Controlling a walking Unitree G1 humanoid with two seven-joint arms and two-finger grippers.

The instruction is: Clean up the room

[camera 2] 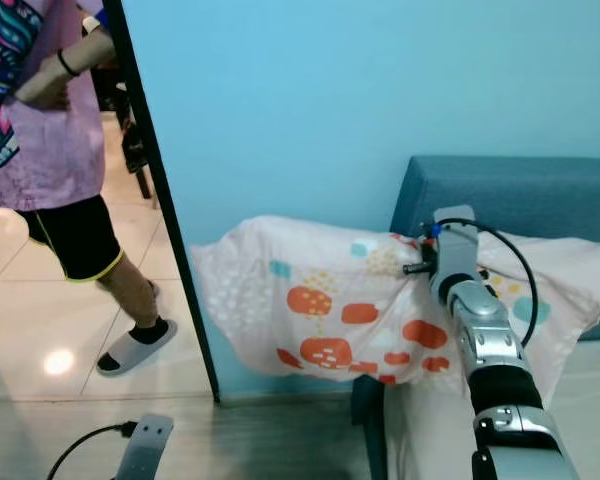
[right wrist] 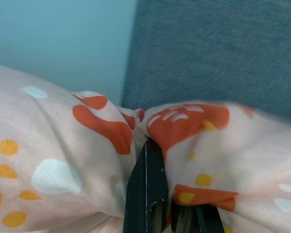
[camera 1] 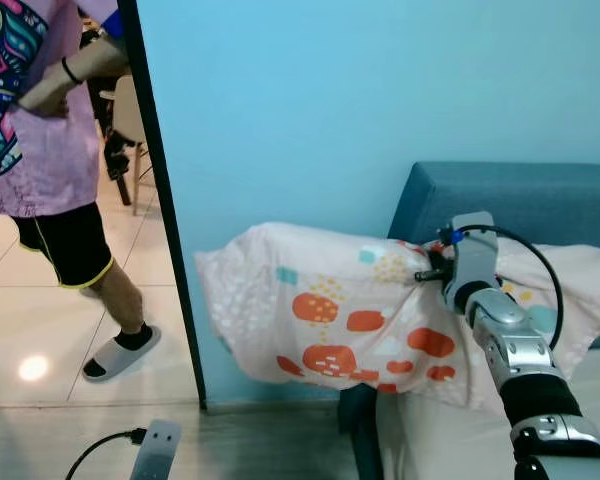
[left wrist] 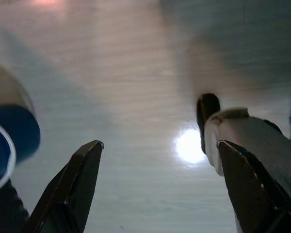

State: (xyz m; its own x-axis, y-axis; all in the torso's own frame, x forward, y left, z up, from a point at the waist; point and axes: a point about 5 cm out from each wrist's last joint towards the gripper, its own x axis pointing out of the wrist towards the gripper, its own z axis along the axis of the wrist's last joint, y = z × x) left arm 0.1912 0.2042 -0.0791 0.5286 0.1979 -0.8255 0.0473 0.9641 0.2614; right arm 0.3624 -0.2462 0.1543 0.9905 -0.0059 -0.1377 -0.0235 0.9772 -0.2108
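A pale pink pillow (camera 1: 320, 315) with orange, yellow and teal spots hangs in the air in front of the blue headboard (camera 1: 540, 200), half over the bed's edge. My right gripper (right wrist: 153, 194) is shut on a bunched fold of the pillow (right wrist: 111, 131) near its top; the right arm (camera 1: 510, 350) reaches up from the lower right. My left gripper (left wrist: 160, 189) hangs low over the pale floor with its black fingers (left wrist: 77, 184) open and nothing between them.
A person (camera 1: 50, 150) in a pink shirt, black shorts and white slippers stands in the doorway at the left. A dark door frame (camera 1: 165, 220) edges the light blue wall (camera 1: 360, 90). The mattress (camera 1: 450, 430) lies at the lower right.
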